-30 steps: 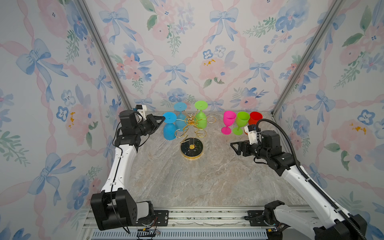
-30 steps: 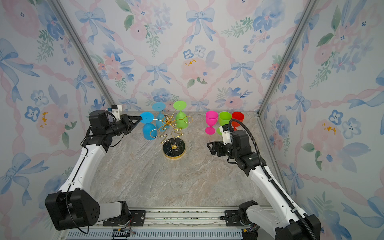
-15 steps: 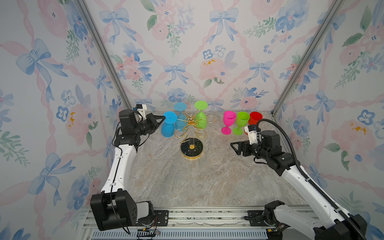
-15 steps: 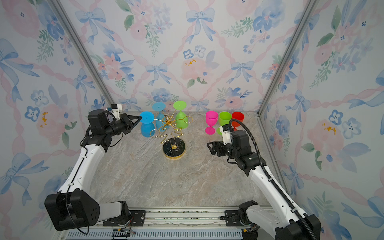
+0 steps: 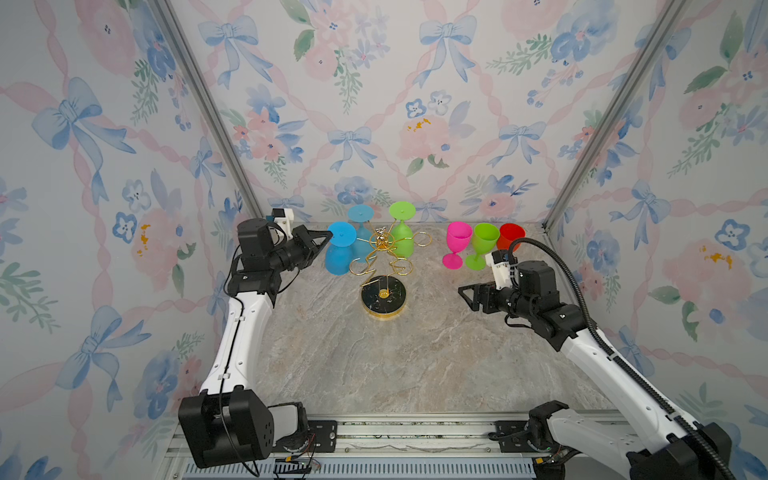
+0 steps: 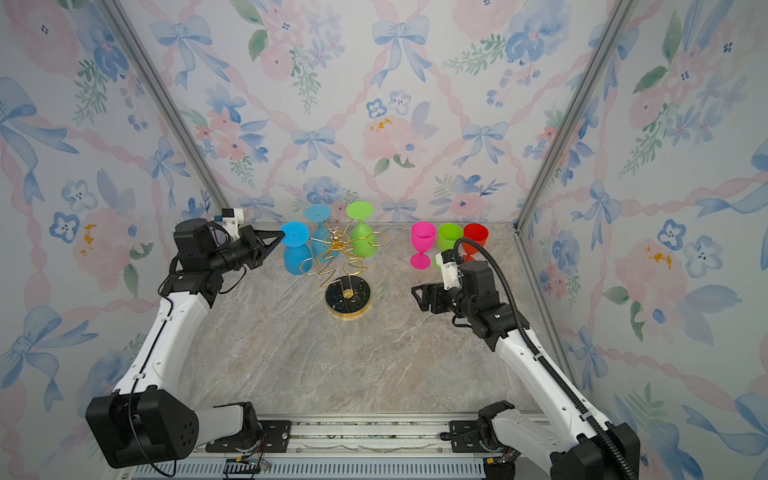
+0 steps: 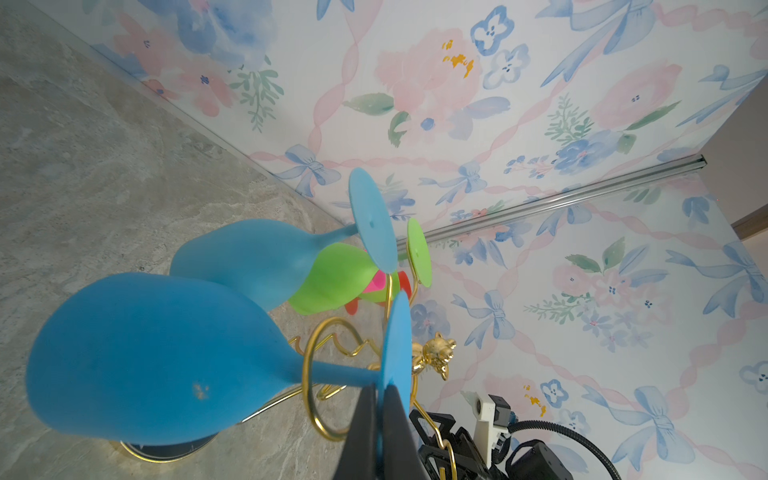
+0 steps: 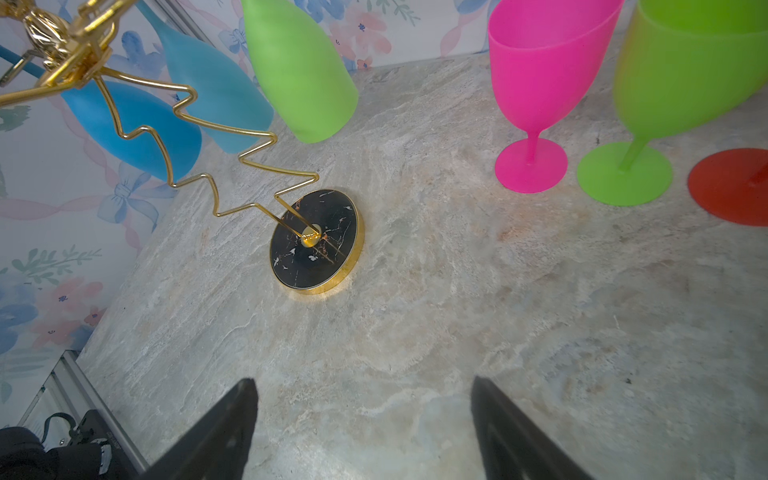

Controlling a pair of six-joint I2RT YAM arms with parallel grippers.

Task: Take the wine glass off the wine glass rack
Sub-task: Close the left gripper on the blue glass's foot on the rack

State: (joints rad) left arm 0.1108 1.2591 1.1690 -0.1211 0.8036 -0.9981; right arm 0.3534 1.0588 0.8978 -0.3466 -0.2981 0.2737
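Upside-down blue wine glass [image 7: 158, 357] (perhaps scuffed)

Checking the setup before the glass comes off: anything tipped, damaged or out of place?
Nothing tipped or spilled. Only a small pale scuff on the bowl of the blue wine glass, whose foot the left gripper pinches.

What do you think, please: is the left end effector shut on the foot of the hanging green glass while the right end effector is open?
No: the left wrist view shows the left end effector shut on the foot of a blue glass, not the green glass; the right end effector is open.
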